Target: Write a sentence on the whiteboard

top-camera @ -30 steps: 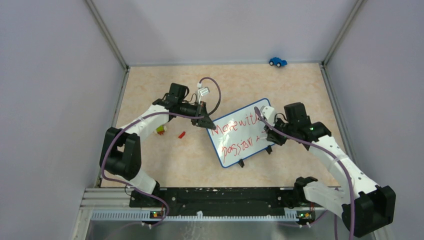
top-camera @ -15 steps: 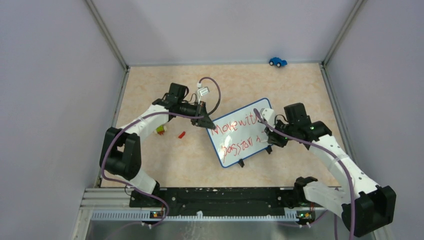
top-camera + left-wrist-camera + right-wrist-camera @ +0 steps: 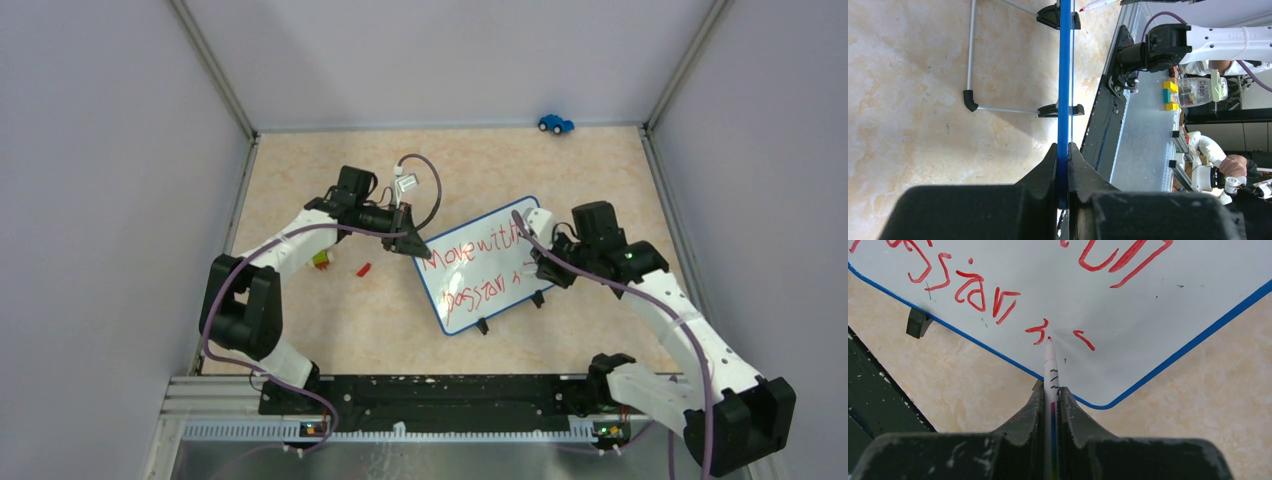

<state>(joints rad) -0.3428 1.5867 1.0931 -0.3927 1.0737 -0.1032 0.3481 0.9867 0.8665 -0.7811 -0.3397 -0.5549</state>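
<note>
Left fingers (image 3: 1047,172) clenched on whiteboard (image 3: 500,270) rim, right fingers (image 3: 1029,421) gripping marker (image 3: 1050,365), shifted slightly right along sentence (image 3: 478,296).

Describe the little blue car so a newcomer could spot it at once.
Start at the tan tabletop and look to its far edge, by the back wall. There, beyond the whiteboard and toward the far right corner, sits the toy car. It is the only blue loose item and stands alone, unlike the red piece and yellow-green piece lying left of the board.
</note>
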